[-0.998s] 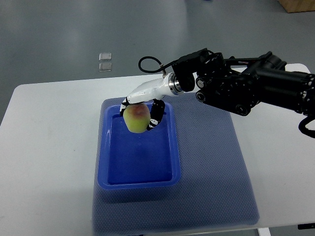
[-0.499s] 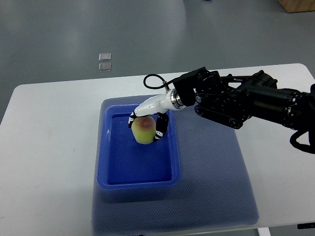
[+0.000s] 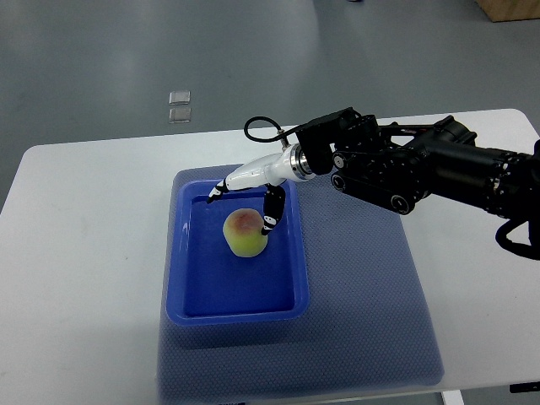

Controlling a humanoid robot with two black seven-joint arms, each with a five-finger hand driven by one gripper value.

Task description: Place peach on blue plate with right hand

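Observation:
A yellow-green peach (image 3: pixel 244 234) with a red blush sits inside the blue plate (image 3: pixel 194 287), a deep rectangular tray, in its upper half. My right hand (image 3: pixel 243 204) reaches in from the right on a black arm. Its white and black fingers (image 3: pixel 272 213) are spread apart just above and beside the peach and hold nothing. One finger points to the tray's far left corner, the other hangs down by the peach's right side. The left arm is out of view.
The plate rests on a blue-grey mat (image 3: pixel 363 304) on a white table (image 3: pixel 76 253). The black right arm (image 3: pixel 422 164) spans the table's far right. Two small clear squares (image 3: pixel 180 105) lie on the grey floor beyond the table.
The hand lowered the peach into the plate and let go of it. The fingers have opened and lifted off; the peach now rests on the plate's floor.

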